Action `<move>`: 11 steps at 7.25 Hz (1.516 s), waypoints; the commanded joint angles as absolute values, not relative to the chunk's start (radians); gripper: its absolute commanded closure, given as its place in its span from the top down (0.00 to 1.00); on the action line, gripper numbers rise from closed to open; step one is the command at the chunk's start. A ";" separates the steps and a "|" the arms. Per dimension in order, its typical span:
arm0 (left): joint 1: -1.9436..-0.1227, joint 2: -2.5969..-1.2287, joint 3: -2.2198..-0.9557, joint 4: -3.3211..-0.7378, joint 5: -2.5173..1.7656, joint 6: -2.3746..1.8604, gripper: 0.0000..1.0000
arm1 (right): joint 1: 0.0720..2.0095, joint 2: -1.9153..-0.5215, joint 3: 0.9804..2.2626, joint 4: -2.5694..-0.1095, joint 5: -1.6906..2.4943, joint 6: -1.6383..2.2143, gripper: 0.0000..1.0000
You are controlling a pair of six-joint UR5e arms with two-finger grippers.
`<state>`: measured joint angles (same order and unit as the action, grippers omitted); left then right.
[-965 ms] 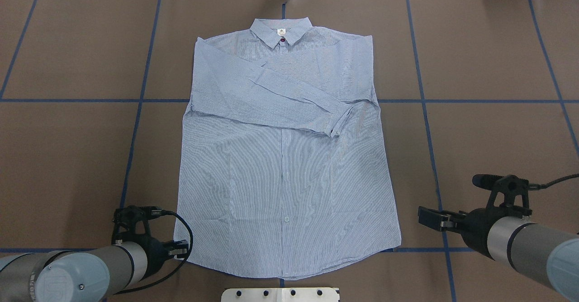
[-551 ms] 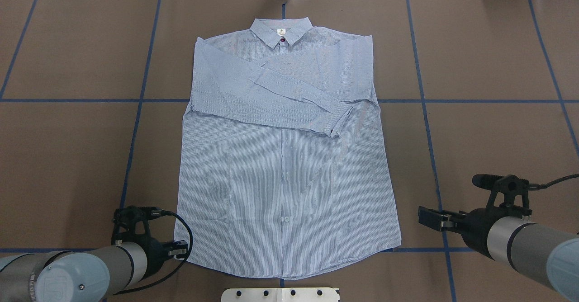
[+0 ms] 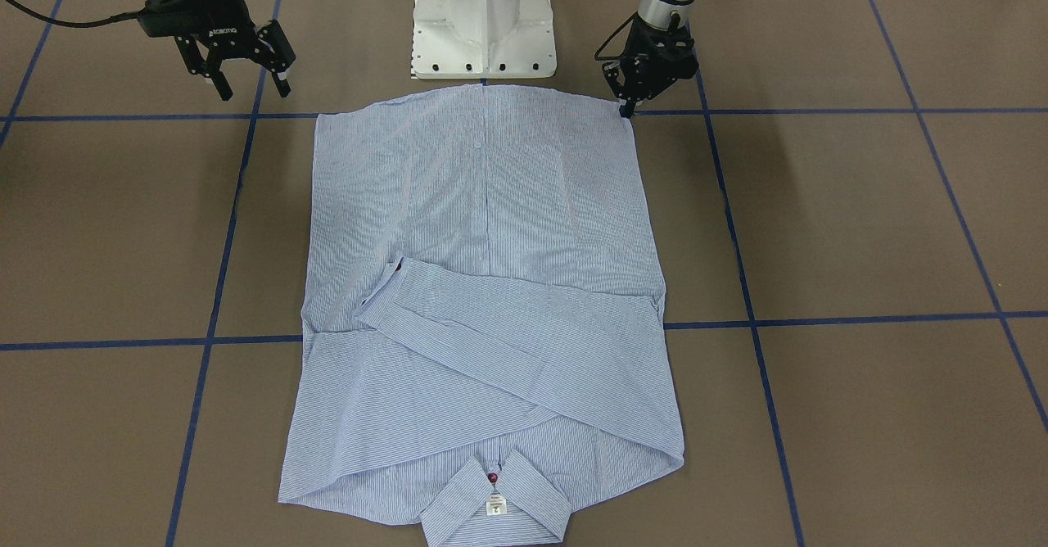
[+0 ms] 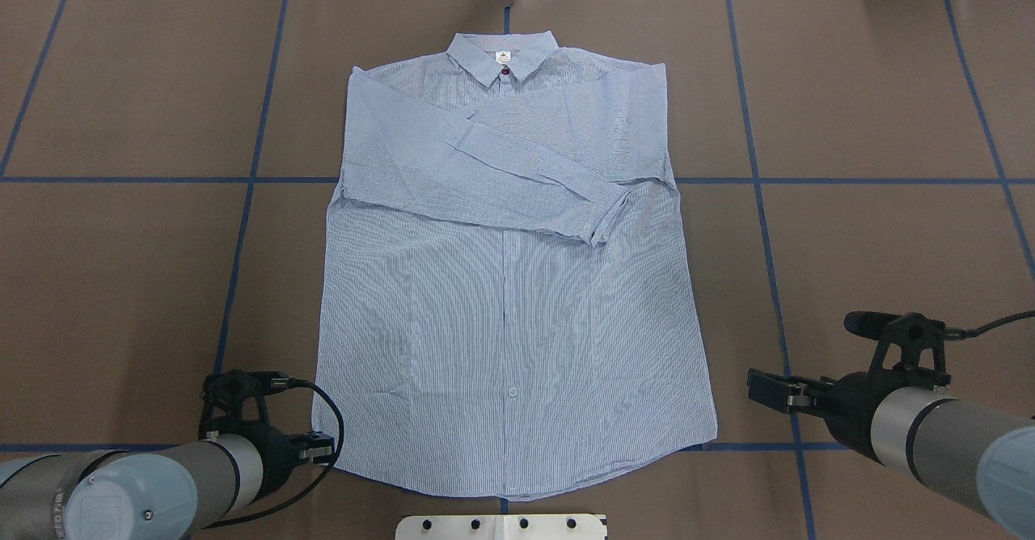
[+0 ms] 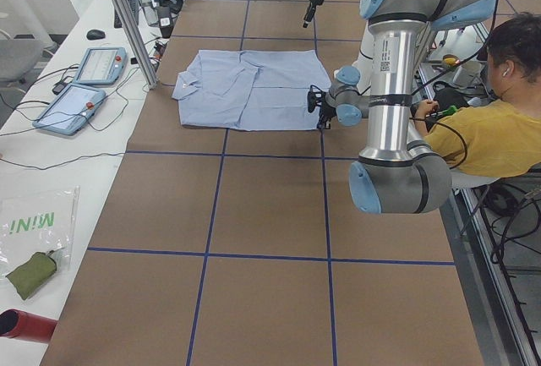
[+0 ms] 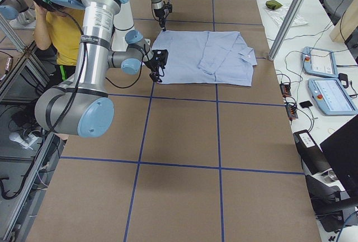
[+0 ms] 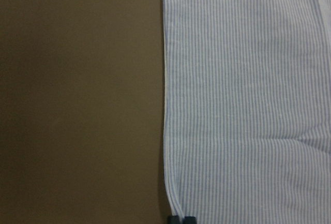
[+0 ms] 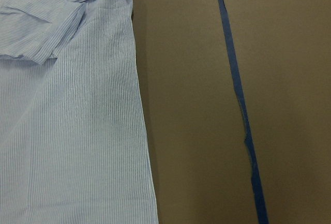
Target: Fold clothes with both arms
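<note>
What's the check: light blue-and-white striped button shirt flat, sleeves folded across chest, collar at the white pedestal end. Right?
No: the collar lies at the end far from the white pedestal; the hem is there. The light blue-and-white striped button shirt is flat, sleeves folded across its chest. Front-facing view shows it.

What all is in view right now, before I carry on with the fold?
Shirt: one, light blue striped, flat at table centre, sleeves folded across front.
Table: one, brown, blue tape grid.
Base: one, white, beside the hem.
Tablets: two, blue-edged, side bench.
Pouch: one, green, side bench.
Person: one, yellow top, behind the robot.
Left arm: one, silver-grey, by hem corner.
Right arm: one, silver-grey, beside the shirt.
Left end effector: one, black, shut at hem corner.
Right end effector: one, black, open, off the shirt.
</note>
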<state>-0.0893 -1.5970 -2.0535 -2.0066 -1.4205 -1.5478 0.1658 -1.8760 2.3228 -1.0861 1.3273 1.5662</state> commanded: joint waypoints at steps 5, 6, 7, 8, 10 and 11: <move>-0.089 -1.608 -2.077 -2.009 -1.420 -1.548 0.00 | 0.150 -1.876 2.312 -1.086 1.321 1.613 0.99; -0.089 -1.611 -2.079 -2.011 -1.419 -1.548 0.00 | 0.128 -1.876 2.310 -1.083 1.289 1.668 0.86; -0.089 -1.611 -2.079 -2.013 -1.417 -1.546 0.00 | 0.098 -1.873 2.306 -1.081 1.276 1.730 0.59; -0.089 -1.611 -2.080 -2.013 -1.410 -1.546 0.00 | 0.078 -1.870 2.303 -1.081 1.252 1.744 0.57; -0.089 -1.609 -2.083 -2.013 -1.385 -1.546 0.00 | 0.045 -1.798 2.219 -1.081 1.195 1.779 0.59; -0.089 -1.609 -2.086 -2.011 -1.370 -1.545 0.00 | 0.035 -1.754 2.176 -1.083 1.183 1.779 0.59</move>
<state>-0.0890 -1.6094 -2.0828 -2.0123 -1.3855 -1.5459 0.0499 -1.8066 2.2281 -1.0817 1.2074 1.7730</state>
